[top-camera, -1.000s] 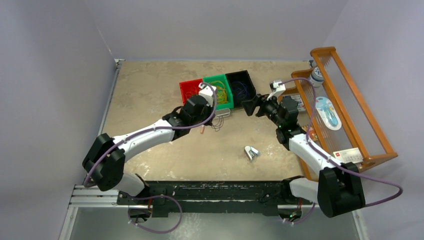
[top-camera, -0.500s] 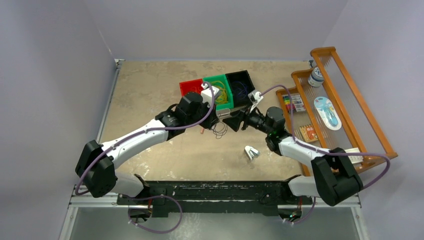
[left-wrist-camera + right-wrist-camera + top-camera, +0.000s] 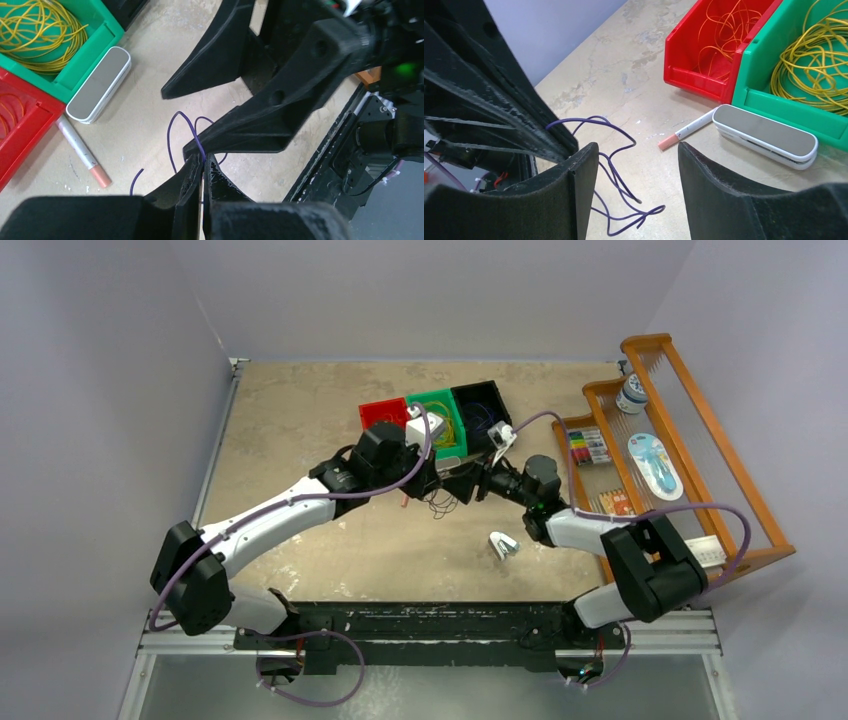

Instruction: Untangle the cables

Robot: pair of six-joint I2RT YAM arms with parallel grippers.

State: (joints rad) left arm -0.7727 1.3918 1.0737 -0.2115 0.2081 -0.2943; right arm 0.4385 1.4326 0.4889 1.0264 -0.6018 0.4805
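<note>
A dark purple cable (image 3: pixel 438 503) hangs in loose loops above the tan table, just in front of the bins. My left gripper (image 3: pixel 204 157) is shut on one strand of the purple cable (image 3: pixel 172 135) and holds it above the table. My right gripper (image 3: pixel 639 147) is open and empty. Its fingers straddle the purple loops (image 3: pixel 619 175) and its left finger almost touches the left gripper's fingers (image 3: pixel 499 110). Yellow cables (image 3: pixel 814 70) fill the green bin (image 3: pixel 440 420). Red-orange cables (image 3: pixel 724 30) lie in the red bin (image 3: pixel 378 416).
A black bin (image 3: pixel 482 412) stands right of the green one. A white flat case (image 3: pixel 764 135) and a marker (image 3: pixel 686 132) lie in front of the bins. A small silver clip (image 3: pixel 503 545) lies nearer me. A wooden rack (image 3: pixel 700 460) with items stands at the right.
My right arm has swung left from near the black bin until its open gripper is beside the left gripper over the purple cable. My left gripper has shifted only slightly.
</note>
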